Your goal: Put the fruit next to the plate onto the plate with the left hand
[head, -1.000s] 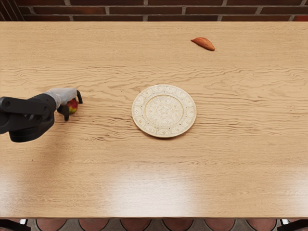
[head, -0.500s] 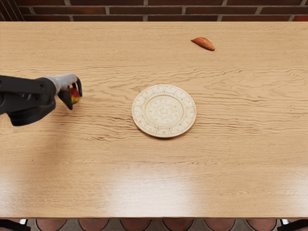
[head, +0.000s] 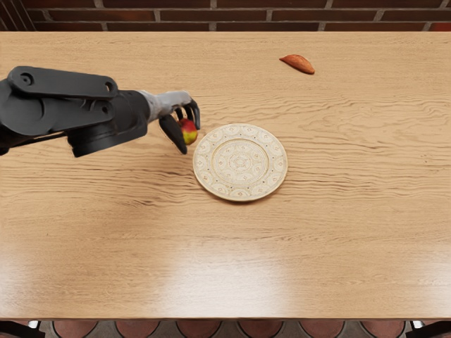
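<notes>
A small red and yellow fruit (head: 188,131) hangs above the table, just left of the plate's rim. My left hand (head: 180,125) is shut on the fruit, its dark fingers curled around it, with the arm reaching in from the left edge. The cream patterned plate (head: 240,162) lies flat in the middle of the table with nothing on it. My right arm does not show.
An orange-brown elongated fruit (head: 298,63) lies far back, right of centre, well away from the plate. A brick wall runs behind the table's far edge. The wooden tabletop (head: 282,246) stretches wide in front of the plate.
My left hand has lifted the fruit from the table's left side and carried it right, to the plate's left rim. The arm now stretches much further into view.
</notes>
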